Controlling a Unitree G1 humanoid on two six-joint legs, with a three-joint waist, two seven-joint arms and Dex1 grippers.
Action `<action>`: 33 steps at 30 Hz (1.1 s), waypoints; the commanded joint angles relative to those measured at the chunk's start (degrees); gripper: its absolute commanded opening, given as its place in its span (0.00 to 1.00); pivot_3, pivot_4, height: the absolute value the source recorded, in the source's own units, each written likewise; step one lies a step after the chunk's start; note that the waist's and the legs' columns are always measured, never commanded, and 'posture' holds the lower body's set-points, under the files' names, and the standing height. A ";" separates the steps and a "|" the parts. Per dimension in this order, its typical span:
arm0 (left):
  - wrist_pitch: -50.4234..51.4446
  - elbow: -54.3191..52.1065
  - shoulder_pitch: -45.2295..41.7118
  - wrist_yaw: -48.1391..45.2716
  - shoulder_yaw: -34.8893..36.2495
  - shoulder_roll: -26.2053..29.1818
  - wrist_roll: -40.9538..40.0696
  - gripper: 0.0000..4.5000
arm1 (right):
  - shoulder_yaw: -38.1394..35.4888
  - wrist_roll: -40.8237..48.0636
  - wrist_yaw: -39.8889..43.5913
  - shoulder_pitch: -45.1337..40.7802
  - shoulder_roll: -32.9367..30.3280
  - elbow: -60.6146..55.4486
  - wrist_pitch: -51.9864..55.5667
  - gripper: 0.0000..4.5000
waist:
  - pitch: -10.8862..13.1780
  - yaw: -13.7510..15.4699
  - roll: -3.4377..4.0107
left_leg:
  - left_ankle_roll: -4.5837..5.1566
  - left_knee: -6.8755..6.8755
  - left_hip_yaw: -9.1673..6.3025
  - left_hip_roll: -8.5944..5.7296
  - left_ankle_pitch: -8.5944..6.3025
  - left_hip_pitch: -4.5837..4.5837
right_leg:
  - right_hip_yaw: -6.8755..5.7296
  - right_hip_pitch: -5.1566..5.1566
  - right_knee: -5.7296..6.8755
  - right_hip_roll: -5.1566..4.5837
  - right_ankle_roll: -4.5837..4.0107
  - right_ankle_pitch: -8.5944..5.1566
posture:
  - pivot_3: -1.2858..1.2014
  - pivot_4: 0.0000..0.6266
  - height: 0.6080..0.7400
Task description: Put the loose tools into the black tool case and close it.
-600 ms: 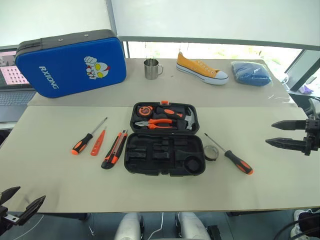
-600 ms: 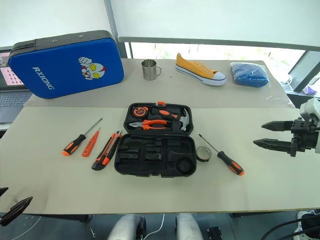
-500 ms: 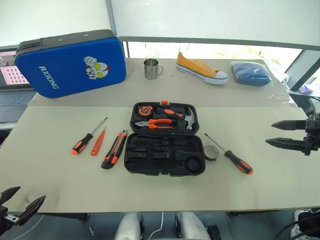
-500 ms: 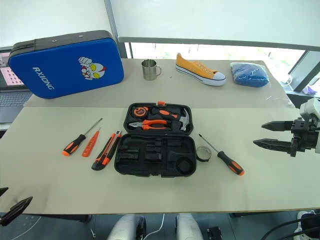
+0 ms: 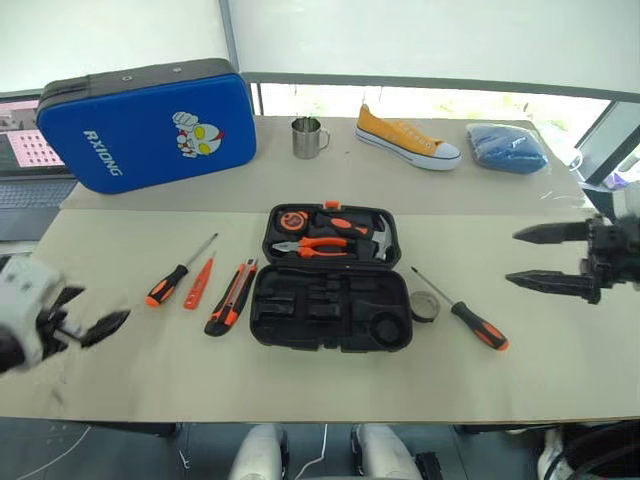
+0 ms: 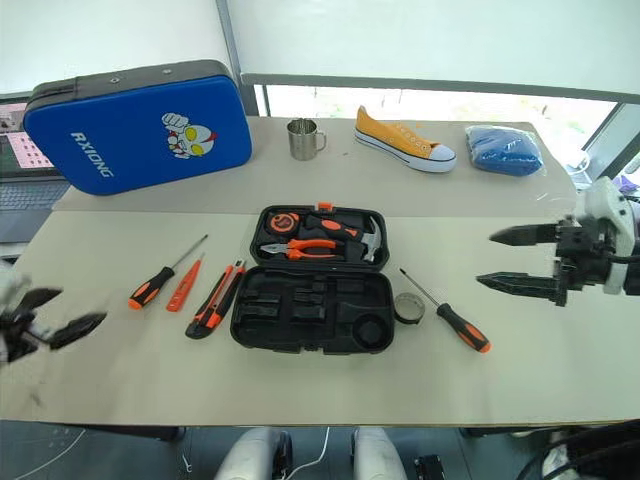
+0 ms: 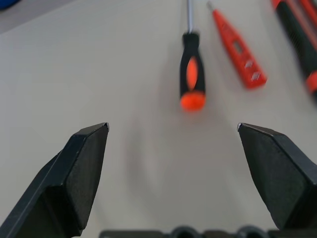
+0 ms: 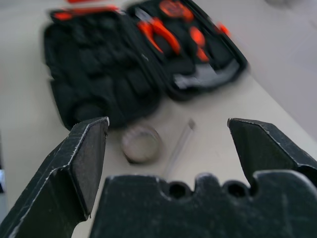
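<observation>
**Both arms swing in toward the tools**

Head views: the left gripper (image 5: 85,325) has come up over the table's near left, jaws wide and empty; the right gripper (image 6: 515,258), also spread and empty, has moved left. The case (image 5: 330,278) lies open mid-table.

Left wrist: a screwdriver (image 7: 190,74) lies ahead, likely first.

Right wrist: the tape roll (image 8: 141,144) sits just beside the case.

A blue case (image 5: 145,125) with a cartoon figure lay at the table's (image 5: 120,370) far left. A metal mug (image 5: 306,138), a yellow sneaker (image 5: 407,139) and a blue bundle (image 5: 507,147) sat alongside.
</observation>
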 commanded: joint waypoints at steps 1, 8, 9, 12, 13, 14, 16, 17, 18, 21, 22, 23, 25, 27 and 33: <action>7.02 6.45 -10.49 0.63 -11.55 3.72 1.33 1.00 | -3.72 6.35 -3.74 1.72 0.87 -11.74 4.60 1.00 | 0.01 -0.13 -0.03 | -0.03 -0.01 0.02 0.02 -0.03 0.01 | -0.01 0.01 -0.01 -0.02 0.00 0.00 | 0.52 0.24 0.99; 4.74 15.68 -26.05 -3.89 -29.30 3.87 6.90 1.00 | -4.21 15.87 -10.51 2.09 3.16 -25.81 10.39 1.00 | 0.08 0.18 -0.14 | -0.04 0.01 0.02 -0.03 -0.03 -0.15 | -0.07 -0.10 -0.01 -0.02 0.01 0.00 | 0.52 0.24 0.99; 4.09 17.04 -27.24 -4.13 -30.95 3.45 7.91 1.00 | -4.10 17.05 -11.63 1.82 3.46 -27.14 10.93 1.00 | 0.09 0.26 -0.15 | -0.04 0.01 0.02 -0.02 -0.03 -0.14 | -0.07 -0.09 -0.01 -0.02 0.02 0.00 | 0.52 0.24 0.99; 2.24 20.84 -29.81 -5.15 -35.24 2.39 10.83 1.00 | -4.11 19.39 -14.38 1.62 4.26 -29.79 11.91 1.00 | 0.10 0.22 -0.18 | -0.04 0.02 0.05 -0.04 -0.03 -0.14 | -0.08 -0.07 -0.01 -0.02 0.02 -0.01 | 0.52 0.24 0.99; 1.75 22.05 -30.58 -5.29 -36.13 1.82 11.56 1.00 | -4.24 19.90 -14.95 1.77 4.31 -30.34 12.12 1.00 | 0.11 0.23 -0.20 | -0.04 0.03 0.07 -0.04 -0.03 -0.15 | -0.08 -0.08 -0.02 -0.02 0.02 -0.01 | 0.52 0.24 0.99; 1.30 23.45 -31.49 -5.17 -37.08 1.06 12.51 1.00 | -4.45 20.31 -15.36 2.05 4.28 -30.73 12.25 1.00 | 0.12 0.28 -0.22 | -0.04 0.03 0.07 -0.04 -0.02 -0.16 | -0.08 -0.08 -0.02 -0.02 0.02 -0.01 | 0.52 0.24 0.99; 0.48 25.75 -33.01 -5.35 -38.61 -0.12 14.16 1.00 | -4.69 20.83 -15.96 2.44 4.15 -31.14 12.33 1.00 | 0.11 0.43 -0.24 | -0.04 0.06 0.11 -0.06 -0.02 -0.18 | -0.11 -0.07 -0.02 -0.02 0.02 -0.01 | 0.52 0.24 0.99; -0.03 26.86 -33.61 -5.77 -39.23 -1.03 14.55 0.94 | -4.83 21.01 -16.22 2.64 4.12 -31.26 12.31 1.00 | 0.11 0.56 -0.24 | -0.03 0.11 0.12 -0.07 -0.02 -0.19 | -0.14 -0.03 -0.01 -0.02 0.02 -0.01 | 0.52 0.24 0.99; -0.42 27.59 -33.99 -6.17 -39.59 -1.63 14.77 0.88 | -4.91 21.19 -16.44 2.78 4.06 -31.34 12.27 1.00 | 0.11 0.69 -0.23 | -0.03 0.11 0.13 -0.07 -0.02 -0.17 | -0.14 -0.01 -0.01 -0.03 0.02 -0.01 | 0.52 0.24 0.99; -3.24 32.09 -35.10 -7.41 -40.83 -3.59 16.43 0.65 | -4.90 21.92 -17.17 2.71 4.01 -31.38 12.32 1.00 | 0.10 1.03 -0.22 | -0.02 0.17 0.17 -0.08 -0.01 -0.11 | -0.14 0.05 0.02 -0.03 0.02 -0.01 | 0.52 0.24 0.99; -3.62 33.40 -35.45 -7.61 -40.75 -3.98 16.75 0.59 | -4.88 22.05 -17.32 2.69 3.98 -31.33 12.28 1.00 | 0.06 1.18 -0.17 | -0.02 0.18 0.16 -0.08 -0.01 -0.09 | -0.14 0.07 0.03 -0.03 0.02 -0.01 | 0.52 0.24 0.99; -3.77 34.52 -35.88 -7.94 -40.52 -4.31 16.86 0.50 | -4.72 22.01 -17.40 2.63 3.94 -31.14 12.18 1.00 | 0.05 1.27 -0.16 | -0.02 0.18 0.18 -0.08 0.00 -0.06 | -0.14 0.10 0.05 -0.03 0.02 -0.01 | 0.52 0.24 0.99; -4.15 36.10 -36.45 -8.57 -39.94 -4.62 16.97 0.35 | -4.55 21.88 -17.55 2.57 3.93 -30.85 12.02 1.00 | 0.03 1.29 -0.15 | -0.01 0.19 0.20 -0.07 0.02 -0.04 | -0.14 0.10 0.08 -0.01 0.02 -0.01 | 0.52 0.24 0.99; -4.71 37.42 -36.94 -9.00 -39.13 -4.73 16.86 0.20 | -4.64 21.61 -17.73 2.68 3.94 -30.71 11.86 1.00 | 0.01 1.28 -0.12 | -0.01 0.19 0.19 -0.07 0.03 -0.02 | -0.14 0.11 0.11 0.00 0.01 0.00 | 0.52 0.24 0.99; -7.20 36.60 -44.07 -12.81 -33.69 -5.08 12.62 0.19 | -7.29 22.14 -19.28 5.55 4.04 -30.96 12.64 1.00 | 0.11 1.28 -0.31 | -0.01 0.23 0.16 -0.05 0.05 -0.19 | -0.17 -0.02 0.13 0.02 0.01 0.00 | 0.52 0.24 0.99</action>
